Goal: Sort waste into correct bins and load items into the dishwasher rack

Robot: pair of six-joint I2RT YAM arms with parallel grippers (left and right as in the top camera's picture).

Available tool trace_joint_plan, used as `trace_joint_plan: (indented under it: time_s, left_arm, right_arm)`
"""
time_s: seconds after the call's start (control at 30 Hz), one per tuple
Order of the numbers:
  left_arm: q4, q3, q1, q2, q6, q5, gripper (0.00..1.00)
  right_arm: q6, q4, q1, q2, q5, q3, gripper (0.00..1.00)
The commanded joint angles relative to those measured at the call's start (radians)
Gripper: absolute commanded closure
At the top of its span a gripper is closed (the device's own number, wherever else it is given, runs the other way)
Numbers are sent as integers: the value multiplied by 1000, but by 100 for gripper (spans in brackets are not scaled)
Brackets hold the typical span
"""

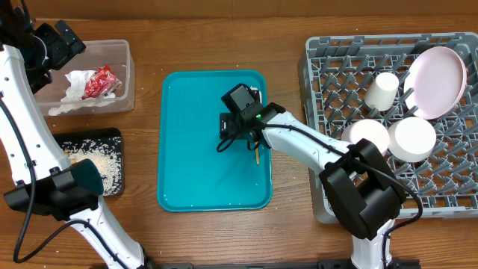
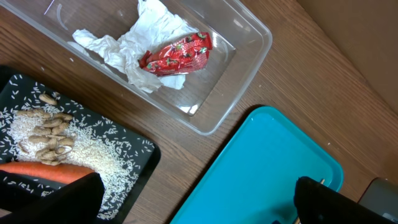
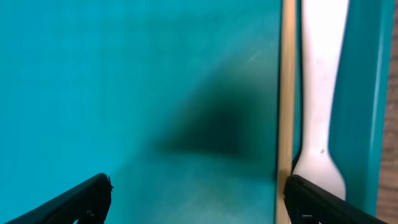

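Two items left to load: white spoon (image 3: 320,93) and thin wooden stick (image 3: 287,93), at the right edge of the teal tray (image 3: 124,62), below the wide-spread right hand (image 3: 199,183).

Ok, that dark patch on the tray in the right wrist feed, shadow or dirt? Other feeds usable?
Right wrist: a soft-edged shadow on the teal tray, likely not dirt; wooden stick and white spoon read clearly. Left wrist: red wrapper sharp, small glints on the clear tub. Overhead: even light.
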State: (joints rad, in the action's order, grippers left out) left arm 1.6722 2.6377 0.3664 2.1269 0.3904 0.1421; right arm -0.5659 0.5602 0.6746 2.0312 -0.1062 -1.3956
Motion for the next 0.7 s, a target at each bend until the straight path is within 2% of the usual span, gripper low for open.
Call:
trace_joint_plan:
  time_s: [0.0,0.57,0.6,0.67]
  left_arm:
    - [-2,0,-7,0,6,5,0]
    - [-2,0,-7,0,6,5,0]
    - [-2,0,-7,0,6,5,0]
    - [-1,0,-7,0,6,5,0]
  right_arm:
    - [19,-32,-2,0,-55,-6,8]
    - [19,-62,-2,58,-92,-6,10]
    - [19,-62,-2,58,-73,-6,13]
    - [19,-61,-1,58,-37,-6,27]
